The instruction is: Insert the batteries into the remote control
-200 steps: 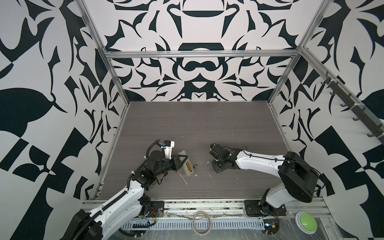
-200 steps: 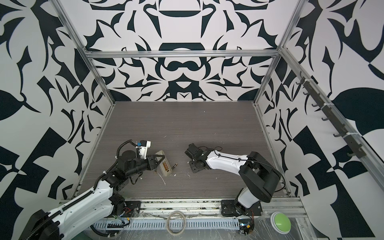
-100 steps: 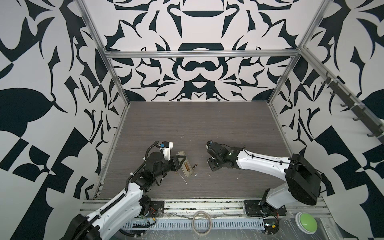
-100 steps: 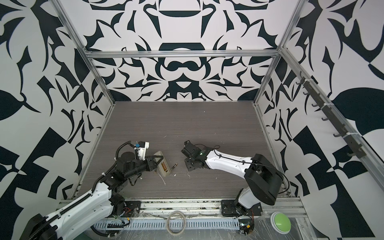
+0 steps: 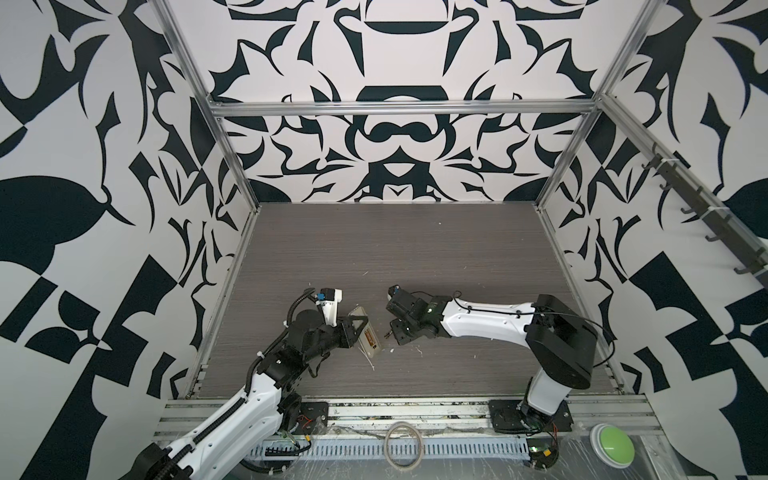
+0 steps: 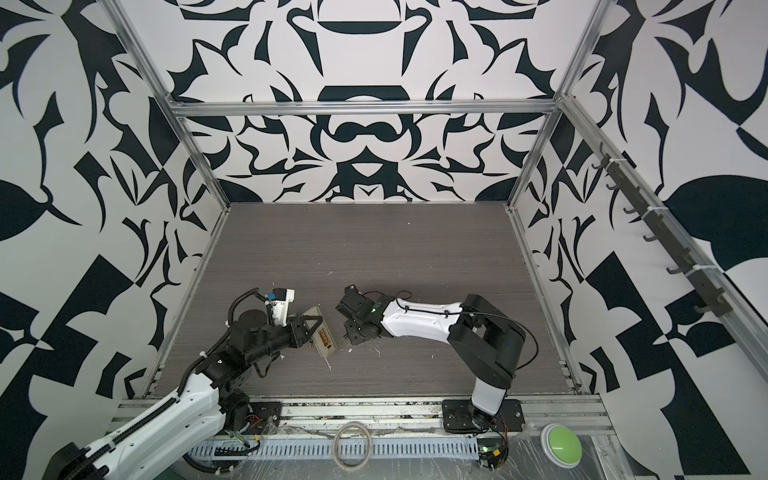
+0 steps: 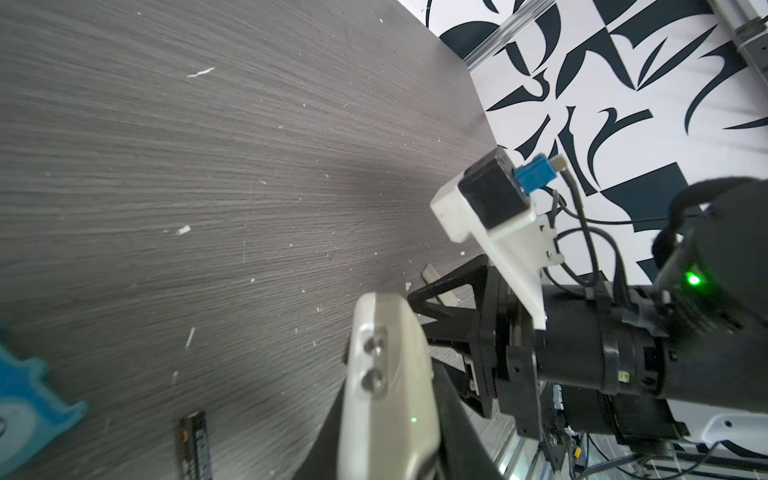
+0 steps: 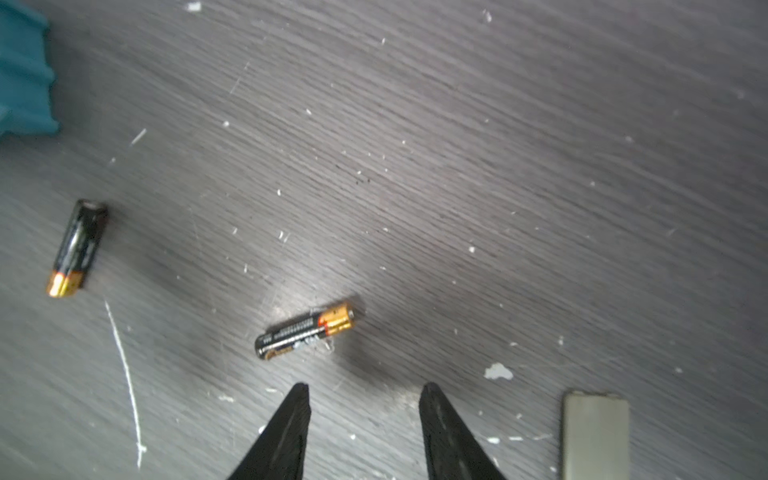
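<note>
Your left gripper (image 5: pixel 357 331) is clamped on the remote (image 5: pixel 370 338), near the front of the table (image 5: pixel 415 257). To its right, your right gripper (image 8: pixel 361 390) hangs with jaws apart, holding nothing, just short of the near battery (image 8: pixel 305 330). The far battery (image 8: pixel 77 247) lies well apart. Their print is too blurred to read.

Remote control (image 5: pixel 365 332): slim, white, clamped in my left jaws, held tilted. End with two small round studs shows in left wrist view.
Battery one (image 8: pixel 305 331): black, gold end, flat on table (image 8: pixel 540 166), just ahead of my right jaws, untouched.
Battery two (image 8: pixel 77 248): same look, flat, well apart.
</note>
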Action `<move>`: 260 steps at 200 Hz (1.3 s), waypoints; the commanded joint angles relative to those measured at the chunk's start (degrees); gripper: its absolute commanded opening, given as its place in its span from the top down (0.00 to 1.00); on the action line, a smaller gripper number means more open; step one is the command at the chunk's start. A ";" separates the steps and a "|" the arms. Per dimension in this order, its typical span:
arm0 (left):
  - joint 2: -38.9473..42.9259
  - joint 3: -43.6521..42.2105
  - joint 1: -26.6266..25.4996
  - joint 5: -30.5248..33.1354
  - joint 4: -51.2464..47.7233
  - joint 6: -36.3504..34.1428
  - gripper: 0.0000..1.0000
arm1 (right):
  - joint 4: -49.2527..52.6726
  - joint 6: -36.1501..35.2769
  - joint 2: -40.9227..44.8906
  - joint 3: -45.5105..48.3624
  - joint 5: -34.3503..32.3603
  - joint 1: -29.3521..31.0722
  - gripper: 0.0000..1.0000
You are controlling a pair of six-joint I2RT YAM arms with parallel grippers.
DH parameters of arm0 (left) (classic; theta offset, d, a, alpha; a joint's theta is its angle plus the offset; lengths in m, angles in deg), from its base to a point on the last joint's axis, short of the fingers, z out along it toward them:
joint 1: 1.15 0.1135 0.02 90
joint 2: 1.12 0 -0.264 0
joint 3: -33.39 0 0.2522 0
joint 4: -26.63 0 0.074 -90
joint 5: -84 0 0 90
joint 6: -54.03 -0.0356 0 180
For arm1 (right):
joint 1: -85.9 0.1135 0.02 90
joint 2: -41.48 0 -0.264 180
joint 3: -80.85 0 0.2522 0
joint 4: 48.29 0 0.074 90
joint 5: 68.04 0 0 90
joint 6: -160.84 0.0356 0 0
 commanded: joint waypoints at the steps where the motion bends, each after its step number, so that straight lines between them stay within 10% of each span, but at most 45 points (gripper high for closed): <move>1: 1.35 -0.77 0.25 0.76 -0.64 -1.13 1.00 | 1.79 4.08 -0.63 -3.77 -2.61 0.32 0.51; 260: 6.94 -2.23 0.47 2.31 -4.44 -3.42 1.00 | 6.33 9.00 -8.08 -9.71 -9.35 4.06 0.39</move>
